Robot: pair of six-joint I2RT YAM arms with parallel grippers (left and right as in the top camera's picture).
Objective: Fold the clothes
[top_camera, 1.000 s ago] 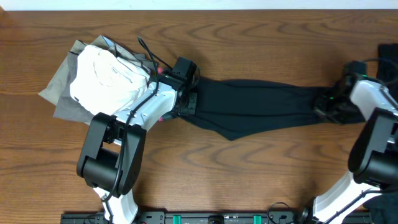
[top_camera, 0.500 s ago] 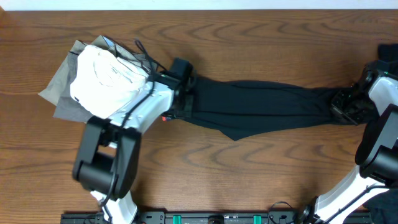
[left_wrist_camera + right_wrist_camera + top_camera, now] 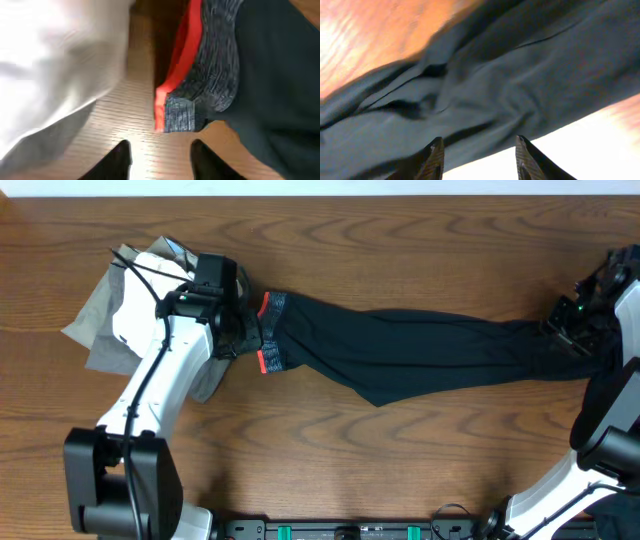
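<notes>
Overhead, the black leggings (image 3: 420, 350) lie stretched along the table (image 3: 400, 240). Their waistband (image 3: 270, 332) sits just beside the white garment (image 3: 135, 305) at the left, and their far end is by the right gripper (image 3: 578, 330). Only the left wrist view shows the left gripper (image 3: 162, 157) spread over bare wood, close to the speckled, coral-edged waistband. The right wrist view shows the right gripper's fingers parted above rumpled black fabric.

1. You see the leggings (image 3: 420, 350) in plain black.
2. Your left wrist view shows their waistband (image 3: 210, 75) speckled grey, with a coral-red edge (image 3: 180, 55).
3. You have one white garment (image 3: 138, 292) and two grey pieces (image 3: 86, 330).
4. Your desk (image 3: 400, 470) is brown woodgrain.
</notes>
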